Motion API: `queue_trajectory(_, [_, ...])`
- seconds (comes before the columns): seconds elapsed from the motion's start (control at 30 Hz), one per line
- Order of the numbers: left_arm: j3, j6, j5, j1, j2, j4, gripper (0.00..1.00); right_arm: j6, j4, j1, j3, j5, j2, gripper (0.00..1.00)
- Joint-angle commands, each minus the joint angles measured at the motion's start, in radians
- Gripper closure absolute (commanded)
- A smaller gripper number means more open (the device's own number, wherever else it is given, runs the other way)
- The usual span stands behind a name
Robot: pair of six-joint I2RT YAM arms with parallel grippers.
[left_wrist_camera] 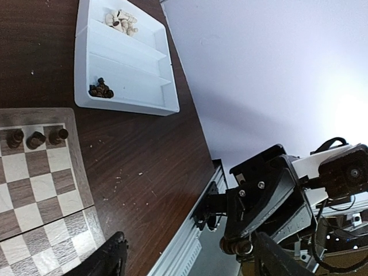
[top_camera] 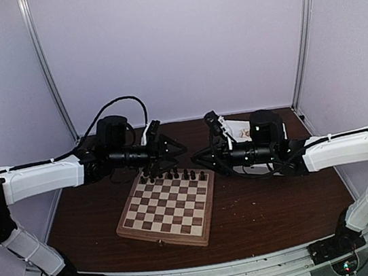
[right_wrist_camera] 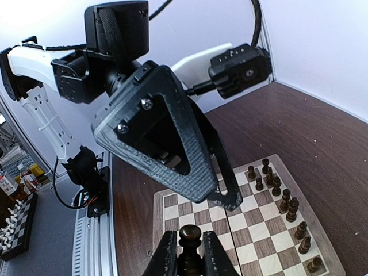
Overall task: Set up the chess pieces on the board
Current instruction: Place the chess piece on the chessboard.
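The right fingers (right_wrist_camera: 165,254) are clamped on one dark piece (right_wrist_camera: 190,237), gripping it low on the stem, which leaves the head exposed for alignment. They hold it above the board (top_camera: 170,212), which lies mid-worktop (top_camera: 275,200). A row of dark chess pieces (top_camera: 175,175) already occupies the far rank. The left fingers (left_wrist_camera: 109,256) are wide apart with nothing between them, near the board's far edge. The white tray (left_wrist_camera: 132,54) beyond it holds cream pieces (left_wrist_camera: 121,22) and loose dark pieces (left_wrist_camera: 100,89) in separate compartments, presumably to keep the colours sorted for pickup.
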Motion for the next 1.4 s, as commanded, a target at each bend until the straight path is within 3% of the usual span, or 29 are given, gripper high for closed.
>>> queue_trajectory(0.0, [-0.018, -0.212, 0.079, 0.011, 0.037, 0.283, 0.29, 0.009, 0.082, 0.009, -0.011, 0.039, -0.008, 0.90])
queue_trajectory(0.23, [-0.038, -0.389, 0.159, 0.010, 0.114, 0.488, 0.44, -0.080, -0.036, 0.010, 0.050, 0.038, 0.008, 0.90])
queue_trajectory(0.43, [-0.040, -0.383, 0.175, 0.010, 0.119, 0.462, 0.52, -0.164, -0.175, 0.010, 0.097, 0.081, 0.008, 0.90])
queue_trajectory(0.67, [-0.025, -0.349, 0.204, 0.010, 0.136, 0.392, 0.54, -0.210, -0.253, 0.010, 0.123, 0.106, 0.019, 0.90])
queue_trajectory(1.37, [-0.052, -0.378, 0.233, 0.006, 0.186, 0.438, 0.71, -0.217, -0.270, 0.012, 0.157, 0.100, 0.087, 0.90])
